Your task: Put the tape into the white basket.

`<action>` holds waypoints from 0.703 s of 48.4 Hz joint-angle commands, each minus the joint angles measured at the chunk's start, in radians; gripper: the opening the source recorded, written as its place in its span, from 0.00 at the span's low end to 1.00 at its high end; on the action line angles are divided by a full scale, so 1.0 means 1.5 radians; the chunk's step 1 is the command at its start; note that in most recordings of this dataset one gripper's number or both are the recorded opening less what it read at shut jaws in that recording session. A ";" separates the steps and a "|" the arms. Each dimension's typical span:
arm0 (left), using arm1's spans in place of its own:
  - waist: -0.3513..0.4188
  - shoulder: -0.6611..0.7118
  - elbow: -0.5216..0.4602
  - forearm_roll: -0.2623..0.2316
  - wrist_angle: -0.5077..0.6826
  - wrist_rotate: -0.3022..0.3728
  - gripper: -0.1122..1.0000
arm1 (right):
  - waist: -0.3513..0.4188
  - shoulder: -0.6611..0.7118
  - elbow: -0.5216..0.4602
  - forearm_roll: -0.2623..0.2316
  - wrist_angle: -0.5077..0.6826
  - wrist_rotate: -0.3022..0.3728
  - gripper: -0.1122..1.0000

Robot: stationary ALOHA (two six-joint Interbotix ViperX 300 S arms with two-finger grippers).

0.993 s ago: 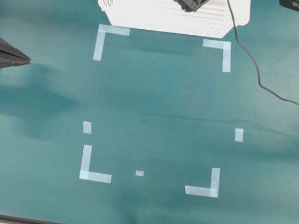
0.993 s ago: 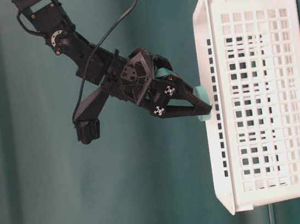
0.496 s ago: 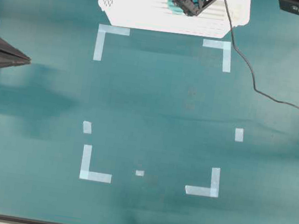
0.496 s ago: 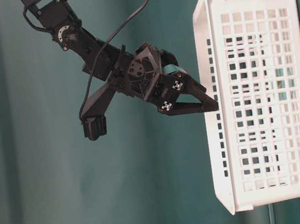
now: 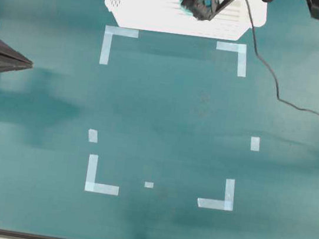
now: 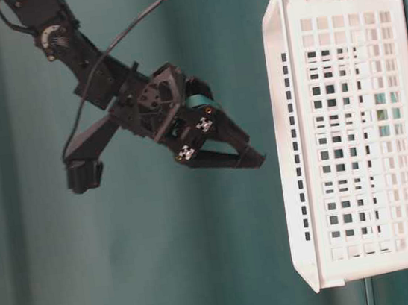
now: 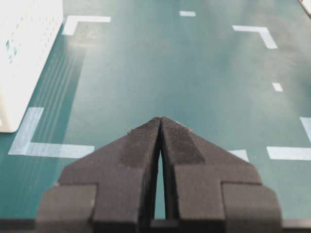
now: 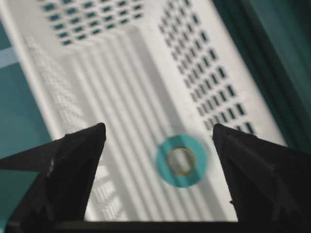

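My right pincer [image 8: 158, 141] stands wide and empty above the white basket [image 8: 146, 63]. The tape [image 8: 182, 160] lies flat on the ribbed bottom, near the perforated side wall. My left pincer [image 7: 160, 127] is pressed shut with nothing in it, parked over the desk [image 7: 175, 73] well apart from the basket.

The risks I see are small. If I drop while pulling away, a finger could catch the basket's rim [image 6: 286, 111] and drag or tip it. My trailing cable [image 5: 263, 57] could also snag on that edge.
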 commanded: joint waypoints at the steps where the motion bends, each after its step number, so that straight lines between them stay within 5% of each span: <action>1: 0.001 0.006 -0.008 0.001 -0.002 0.001 0.01 | 0.016 -0.027 -0.009 0.000 -0.005 0.001 0.92; 25: 0.002 0.005 -0.007 0.001 -0.002 0.001 0.01 | 0.164 -0.041 0.006 -0.001 -0.005 -0.001 0.92; 34: 0.002 0.005 -0.007 0.001 -0.002 0.001 0.01 | 0.183 -0.055 0.010 -0.001 -0.005 -0.004 0.92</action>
